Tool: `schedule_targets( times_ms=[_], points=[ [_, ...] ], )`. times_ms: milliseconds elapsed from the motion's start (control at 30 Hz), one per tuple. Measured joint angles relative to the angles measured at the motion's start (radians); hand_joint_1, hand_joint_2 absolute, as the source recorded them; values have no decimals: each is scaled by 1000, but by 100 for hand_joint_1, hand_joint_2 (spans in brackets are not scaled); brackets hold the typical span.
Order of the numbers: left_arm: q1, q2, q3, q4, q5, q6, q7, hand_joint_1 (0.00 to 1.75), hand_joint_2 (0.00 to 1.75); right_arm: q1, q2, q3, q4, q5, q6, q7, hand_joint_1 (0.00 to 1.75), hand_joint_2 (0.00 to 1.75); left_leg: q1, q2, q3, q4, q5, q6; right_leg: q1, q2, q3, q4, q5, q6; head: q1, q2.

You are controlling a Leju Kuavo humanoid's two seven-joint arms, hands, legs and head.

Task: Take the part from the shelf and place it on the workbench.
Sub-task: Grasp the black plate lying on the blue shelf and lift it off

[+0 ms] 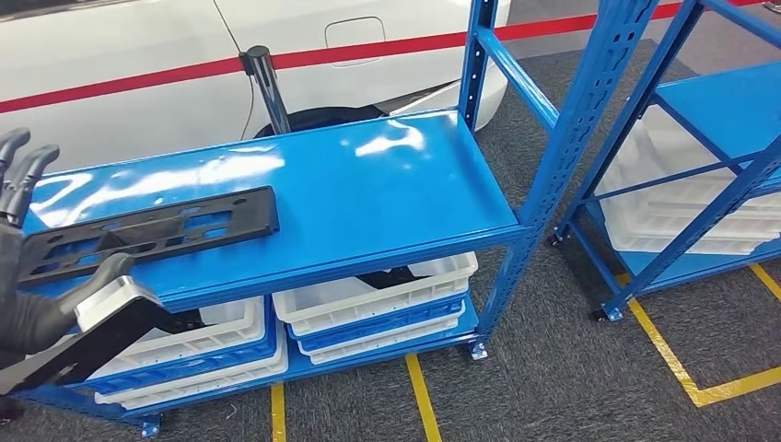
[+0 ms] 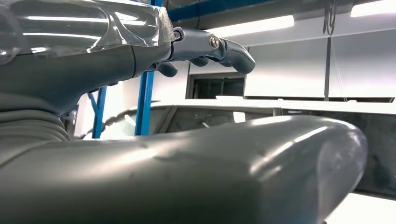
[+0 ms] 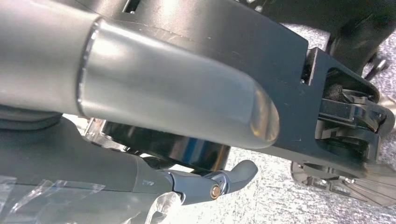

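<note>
- I see the left robot hand [image 1: 23, 267] at the left edge of the head view, fingers spread and raised, thumb apart, holding nothing.
- The black part [image 1: 147, 230] lies flat on the top shelf [image 1: 368, 193] of the blue rack, toward its left end, just beside that hand.
- White bins [image 1: 378, 299] sit on the lower shelf.
- A white car [image 1: 184, 55] stands behind the rack.
- The right robot hand [image 3: 187, 154] hangs over grey carpet; its fingers hold nothing and are apart.
</note>
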State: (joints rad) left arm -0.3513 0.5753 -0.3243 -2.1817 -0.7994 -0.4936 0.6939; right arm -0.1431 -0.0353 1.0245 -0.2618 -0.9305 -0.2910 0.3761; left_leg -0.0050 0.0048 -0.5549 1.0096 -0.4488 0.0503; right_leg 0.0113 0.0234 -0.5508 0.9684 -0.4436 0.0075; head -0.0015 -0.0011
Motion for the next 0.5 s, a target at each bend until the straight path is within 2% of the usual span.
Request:
schedule_targets(
  times_ms=[33, 67, 100, 167, 233, 300, 333, 367, 400, 467, 500],
  points=[
    [15, 5, 9, -1, 8, 15, 0, 0, 0, -1, 1, 1, 0, 1, 0, -4, 0, 0, -4, 0, 14, -37, 13, 3, 1, 2, -1, 0, -1, 1, 0, 0],
    [30, 8, 17, -1, 15, 31, 0, 0, 0, -2, 2, 3, 1, 3, 0, -6, 0, 0, -7, 1, 18, -51, 14, 2, 2, 3, -3, 0, -1, 2, 0, 0],
    [46, 11, 25, -1, 23, 48, 0, 0, 0, -3, 1, 5, 2, 6, 0, -7, 0, 0, -6, 4, 18, -55, 16, -1, 2, 4, -4, 0, -1, 4, 0, 0],
    [72, 17, 38, -1, 32, 74, 0, 0, 0, -5, -2, 9, 4, 10, 0, -7, 0, 0, 0, 6, 21, -61, 20, -1, 2, 1, -7, 13, -13, 11, 1, 0],
    [91, 22, 49, -1, 35, 89, 0, 0, 0, -7, -5, 14, 5, 11, 0, -7, 0, 0, 7, 8, 24, -66, 24, 2, 4, -4, -38, 90, -63, 22, 4, 0],
    [117, 24, 59, -1, 35, 101, 0, 0, 0, -8, -5, 20, 5, 14, 0, -7, 0, 0, 8, 8, 24, -66, 23, 4, 2, -6, -99, 228, -128, 31, 6, 0],
    [132, 24, 65, -1, 36, 109, 0, 0, 0, -9, -5, 22, 6, 16, 0, -7, 0, 0, 9, 9, 24, -66, 23, 4, 1, -7, -121, 280, -144, 33, 6, 0],
    [146, 24, 71, 0, 37, 117, 0, 0, 0, -9, -5, 23, 6, 18, 0, -7, 0, 0, 9, 9, 25, -65, 22, 4, 0, -7, -127, 297, -141, 35, 6, 0],
    [159, 24, 78, 0, 38, 124, 0, 0, 0, -10, -6, 24, 6, 19, 0, -7, 0, 0, 11, 8, 26, -65, 21, 3, -3, -8, -113, 272, -118, 37, 6, 0],
    [178, 25, 91, 0, 42, 136, 0, 0, 0, -10, -8, 25, 10, 21, 1, -7, 0, 0, 12, 5, 30, -64, 17, -2, -9, -12, -44, 131, -50, 41, 6, 0],
    [187, 26, 98, 0, 44, 141, 0, 0, 0, -10, -9, 26, 11, 22, 1, -10, 0, 0, 11, 4, 31, -61, 15, -7, -11, -14, -12, 64, -28, 40, 6, 0]
  ],
)
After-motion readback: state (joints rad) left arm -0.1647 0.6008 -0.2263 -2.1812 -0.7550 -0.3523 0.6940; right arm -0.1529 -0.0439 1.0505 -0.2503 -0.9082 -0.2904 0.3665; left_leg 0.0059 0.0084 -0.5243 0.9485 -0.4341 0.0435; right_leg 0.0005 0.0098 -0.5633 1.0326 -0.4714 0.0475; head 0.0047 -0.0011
